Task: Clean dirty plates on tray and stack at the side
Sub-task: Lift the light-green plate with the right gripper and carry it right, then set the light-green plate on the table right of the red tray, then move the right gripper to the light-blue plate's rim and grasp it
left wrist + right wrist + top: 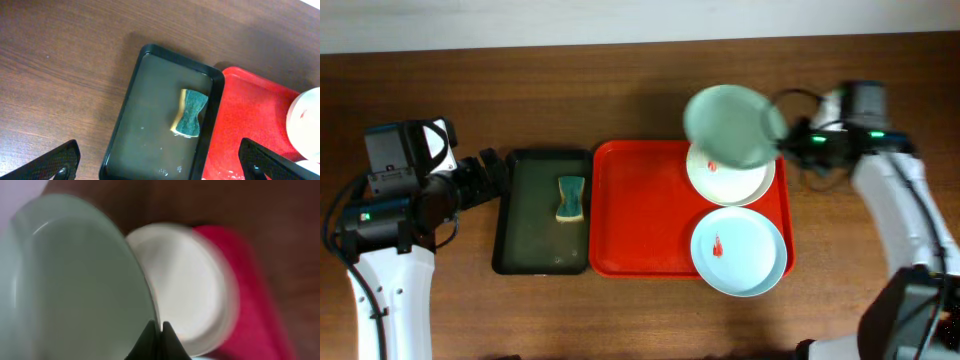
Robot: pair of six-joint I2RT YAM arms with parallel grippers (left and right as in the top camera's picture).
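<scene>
My right gripper (pixel 786 138) is shut on the rim of a mint-green plate (pixel 730 124) and holds it tilted above the far right of the red tray (pixel 640 210). In the right wrist view the green plate (pixel 75 280) fills the left, pinched between my fingers (pixel 159 330). A white plate (pixel 732 180) with a red smear lies under it on the tray and also shows in the right wrist view (pixel 190 280). A pale plate (pixel 738 250) with a red smear lies at the tray's near right. My left gripper (pixel 160 162) is open above the dark green tray (pixel 150 135).
The dark green tray (pixel 525 220) stands left of the red tray and holds a green and yellow sponge (pixel 571 198), which also shows in the left wrist view (pixel 190 112). Brown wood table (pixel 620 90) lies all around. A cable (pixel 800 98) loops by my right wrist.
</scene>
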